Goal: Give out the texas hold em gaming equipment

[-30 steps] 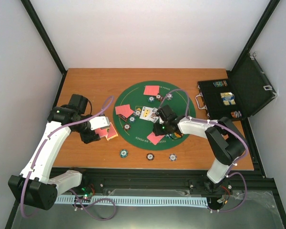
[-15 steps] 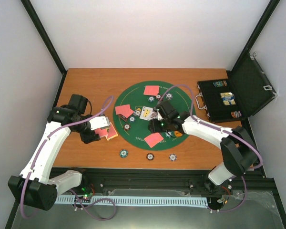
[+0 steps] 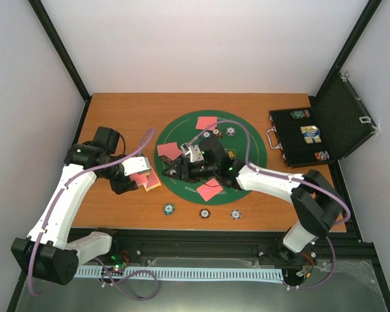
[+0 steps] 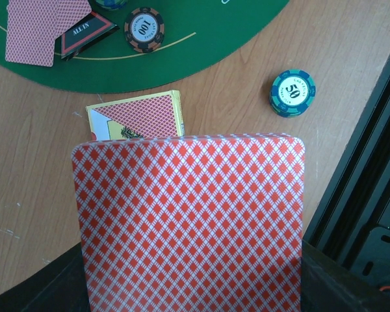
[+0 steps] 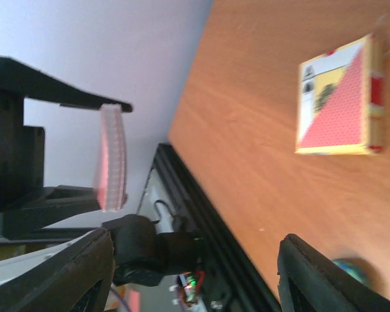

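My left gripper [image 3: 137,180] is shut on a deck of red-diamond-backed playing cards [image 4: 188,221] over the bare wood left of the mat. The deck hides its fingers in the left wrist view. My right gripper [image 3: 171,173] is over the mat's left part, pointing at the left gripper. It is open, its fingers [image 5: 71,273] wide apart with nothing between them. The right wrist view shows the held deck [image 5: 112,156] edge-on. Face-down cards [image 3: 207,122] [image 3: 169,151] [image 3: 210,189] lie on the mat. Poker chips [image 3: 169,208] [image 3: 203,212] [image 3: 235,213] sit along the table's near edge.
The round green felt mat [image 3: 247,146] lies mid-table. A yellow-edged card box [image 4: 136,116] rests on the wood under the held deck. A black "ALL IN" triangle [image 4: 84,36] and a 100 chip [image 4: 144,29] sit on the mat's left rim. The open black case [image 3: 312,133] stands at the right.
My right gripper has swung left across the mat toward the left gripper and opened wider. The left arm and its deck have stayed put.
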